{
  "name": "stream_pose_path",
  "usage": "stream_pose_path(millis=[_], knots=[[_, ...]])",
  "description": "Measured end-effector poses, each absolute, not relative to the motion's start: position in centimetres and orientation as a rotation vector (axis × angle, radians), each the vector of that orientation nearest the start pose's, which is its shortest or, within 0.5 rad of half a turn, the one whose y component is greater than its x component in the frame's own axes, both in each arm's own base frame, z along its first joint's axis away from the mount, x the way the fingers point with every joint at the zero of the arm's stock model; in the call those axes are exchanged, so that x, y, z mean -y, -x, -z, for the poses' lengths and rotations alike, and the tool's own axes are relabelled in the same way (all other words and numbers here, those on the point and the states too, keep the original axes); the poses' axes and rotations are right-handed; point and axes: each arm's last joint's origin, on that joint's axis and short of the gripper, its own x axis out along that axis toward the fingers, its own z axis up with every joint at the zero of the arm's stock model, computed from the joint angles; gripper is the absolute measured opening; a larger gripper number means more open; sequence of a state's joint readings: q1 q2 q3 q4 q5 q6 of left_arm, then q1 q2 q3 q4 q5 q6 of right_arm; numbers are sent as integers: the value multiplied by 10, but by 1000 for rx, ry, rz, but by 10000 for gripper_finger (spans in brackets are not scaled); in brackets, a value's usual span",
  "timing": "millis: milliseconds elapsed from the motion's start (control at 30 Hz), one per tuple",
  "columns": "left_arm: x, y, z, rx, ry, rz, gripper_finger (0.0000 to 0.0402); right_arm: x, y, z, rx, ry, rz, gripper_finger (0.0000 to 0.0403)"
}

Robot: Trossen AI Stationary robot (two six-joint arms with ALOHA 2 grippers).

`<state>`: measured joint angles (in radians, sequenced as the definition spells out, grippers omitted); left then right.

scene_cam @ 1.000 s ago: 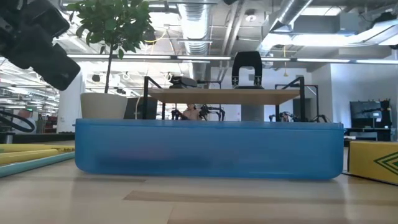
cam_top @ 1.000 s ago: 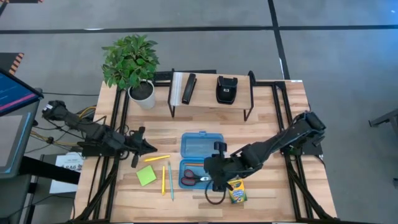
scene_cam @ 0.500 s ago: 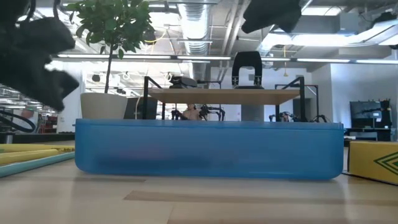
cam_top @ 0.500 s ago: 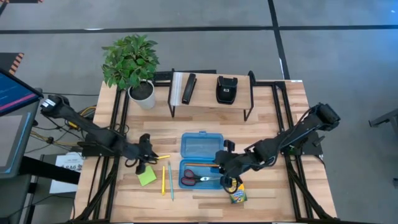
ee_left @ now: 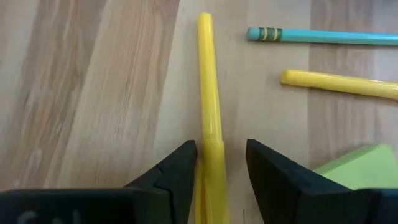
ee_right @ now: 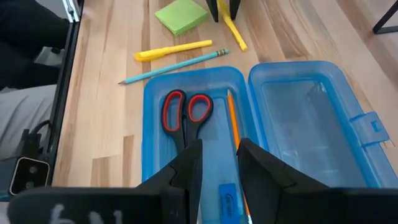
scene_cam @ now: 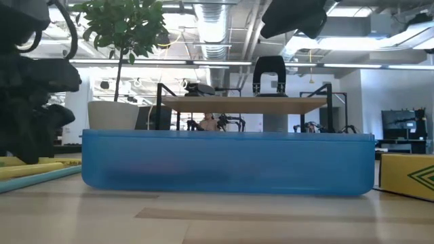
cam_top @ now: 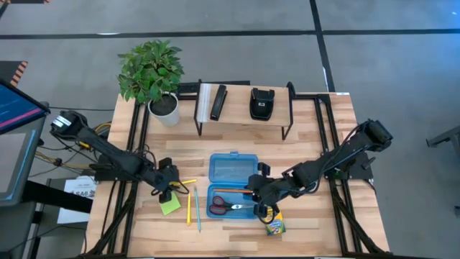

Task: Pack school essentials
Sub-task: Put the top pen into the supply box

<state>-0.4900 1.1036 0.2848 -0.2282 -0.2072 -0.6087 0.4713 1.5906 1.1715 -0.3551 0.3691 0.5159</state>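
A yellow pen (ee_left: 208, 93) lies flat on the table left of the open blue case (cam_top: 233, 188). My left gripper (ee_left: 221, 144) points down at it, open, one finger on each side. A lime-green sticky-note pad (cam_top: 170, 204), a second yellow pen (cam_top: 189, 208) and a teal pencil (cam_top: 198, 208) lie close by. In the case's tray are red-handled scissors (ee_right: 186, 115), an orange pencil (ee_right: 232, 118) and a blue eraser (ee_right: 229, 199). My right gripper (ee_right: 219, 146) hovers open over the tray, holding nothing. The crayon box (cam_top: 274, 224) lies beside the case's right near corner. My left gripper has the yellow pen's barrel (ee_left: 211, 155) between its open fingers. They come from above and stand across the pen. Whether a finger touches it I cannot tell. The pen lies flat on the table.
A potted plant (cam_top: 151, 72) stands at the far left. A low shelf (cam_top: 244, 115) at the back carries two black objects (cam_top: 218, 102) (cam_top: 261, 103). The case's lid (cam_top: 233, 169) lies open toward the far side. Bare wood lies near the front edge.
My left gripper has gone down and toward the near edge, tipping to point down over the yellow pen. My right gripper moved only slightly, over the case, then stayed still.
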Motion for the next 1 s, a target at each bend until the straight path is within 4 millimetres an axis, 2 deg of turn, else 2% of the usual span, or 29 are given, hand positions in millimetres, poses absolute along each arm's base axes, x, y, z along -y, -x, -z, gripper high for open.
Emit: stream_pose_path(millis=[167, 400, 567, 700, 833, 1000], knots=[[70, -146, -112, -1039, 168, -93, 103, -146, -309, -256, -705, -176, 88, 119], [70, -146, -112, -1026, 140, -81, 20, -145, -309, -256, -698, -159, 102, 118], [73, -151, -119, -1032, 136, -74, 12, -144, -309, -261, -674, -163, 100, 118], [77, -159, -135, -1046, 77, -55, 5, -145, -306, -266, -661, -166, 93, 118], [79, -168, -158, -1048, 18, -123, 5, -147, -304, -266, -652, -140, 109, 118], [88, -187, -192, -927, 21, -87, 3, -144, -297, -275, -642, -116, 111, 118]])
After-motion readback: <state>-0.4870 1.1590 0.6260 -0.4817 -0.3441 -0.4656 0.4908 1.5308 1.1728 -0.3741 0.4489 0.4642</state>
